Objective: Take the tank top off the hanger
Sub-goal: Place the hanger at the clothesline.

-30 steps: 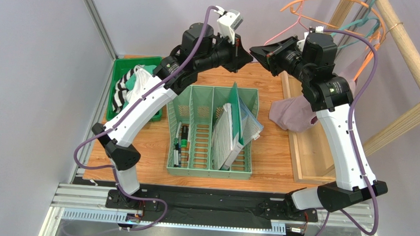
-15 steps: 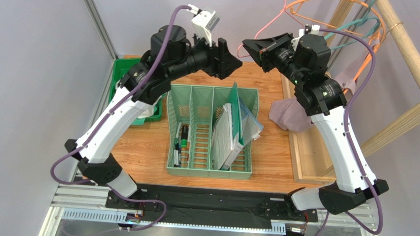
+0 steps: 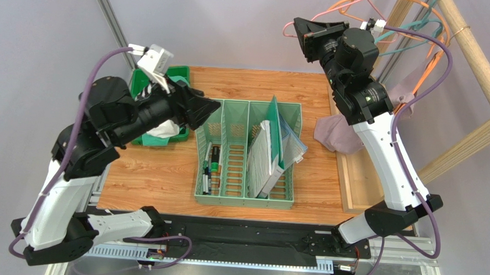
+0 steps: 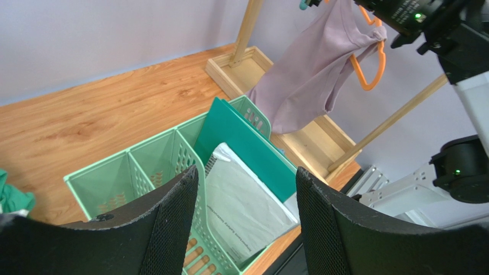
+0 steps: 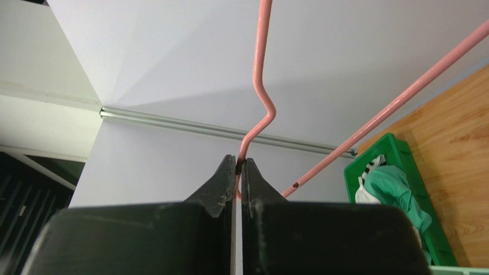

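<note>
**Right arm pinches a pink hanger while the tank top hangs to the right of the file sorter**

The green file sorter (image 3: 244, 201) stands in the middle of the table (image 3: 157, 170), and everything else is easiest to place from it.

High above the sorter's far right corner, the right end effector (image 5: 238, 172) is raised with its fingers pressed together. They are clamped on the thin wire of a pink hanger (image 5: 259, 74), beside the kink near the end of its shoulder.

The left end effector (image 3: 206, 107) hovers over the sorter's far left corner. Its fingers stand well apart with nothing between them. From its wrist camera you look down into the sorter at a sheaf of white papers (image 4: 241, 200) leaning against a teal folder (image 4: 241, 134).

The tank top (image 4: 313, 74), a dusty mauve, is to the right of the sorter. It hangs from an orange hanger (image 4: 368, 87), one strap caught over the hanger's shoulder. Its lower edge drapes down onto the wooden rail base (image 4: 324, 143) that runs along the sorter's right side. Neither arm is touching the garment.

To the left of the sorter sits a green bin (image 3: 179, 71) with other clothes heaped inside. The sorter's leftmost compartment holds a few pens (image 3: 208, 167).
</note>
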`<state>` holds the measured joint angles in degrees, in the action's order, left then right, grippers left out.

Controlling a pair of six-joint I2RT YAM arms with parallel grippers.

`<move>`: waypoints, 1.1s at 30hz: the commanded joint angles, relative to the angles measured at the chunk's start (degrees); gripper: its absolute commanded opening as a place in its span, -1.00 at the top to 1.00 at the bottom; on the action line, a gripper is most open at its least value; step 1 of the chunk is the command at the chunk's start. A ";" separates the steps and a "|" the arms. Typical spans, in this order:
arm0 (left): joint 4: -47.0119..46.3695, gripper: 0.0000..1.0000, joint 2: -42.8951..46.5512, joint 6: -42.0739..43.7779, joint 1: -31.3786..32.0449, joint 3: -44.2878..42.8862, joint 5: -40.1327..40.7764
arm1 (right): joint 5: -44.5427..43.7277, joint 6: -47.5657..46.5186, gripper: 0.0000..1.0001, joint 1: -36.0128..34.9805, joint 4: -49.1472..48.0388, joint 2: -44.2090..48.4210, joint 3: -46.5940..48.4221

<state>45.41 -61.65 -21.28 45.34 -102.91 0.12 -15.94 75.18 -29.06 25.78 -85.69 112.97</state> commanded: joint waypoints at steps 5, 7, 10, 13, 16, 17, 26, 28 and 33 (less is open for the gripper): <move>2.85 -0.34 3.37 -4.38 0.10 2.71 1.02 | -3.23 -2.94 1.00 5.67 -5.92 -5.27 6.65; 2.23 -0.33 3.99 -5.00 0.10 4.03 0.67 | -1.38 -3.63 1.00 7.95 -7.22 -5.89 6.39; 1.35 -0.33 4.96 -5.79 0.10 5.26 0.67 | -1.46 -5.73 1.00 9.28 -8.81 -6.42 6.04; 1.26 -0.33 4.78 -5.97 0.10 5.27 0.23 | -1.46 -6.27 1.00 10.77 -11.18 -6.68 4.90; 1.35 -0.33 4.43 -5.97 0.10 5.09 0.23 | -1.63 -4.87 1.00 12.44 -11.37 -7.38 4.45; 1.44 -0.33 4.43 -5.88 0.10 5.09 0.23 | -2.07 -4.86 1.00 12.71 -11.37 -7.65 4.63; 1.61 -0.33 3.55 -6.23 0.10 4.56 -1.26 | -1.90 0.49 1.00 17.10 -11.37 -9.49 3.31; 1.53 -0.33 3.29 -6.23 0.10 4.21 -1.44 | -0.76 2.07 1.00 18.50 -11.28 -9.93 3.23; 1.44 -0.33 1.53 -6.32 0.10 2.72 -2.84 | 1.08 6.20 1.00 20.79 -11.02 -10.11 1.12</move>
<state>47.75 -58.98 -26.94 45.34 -97.73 -0.97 -16.01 77.06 -9.80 17.72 -95.88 114.87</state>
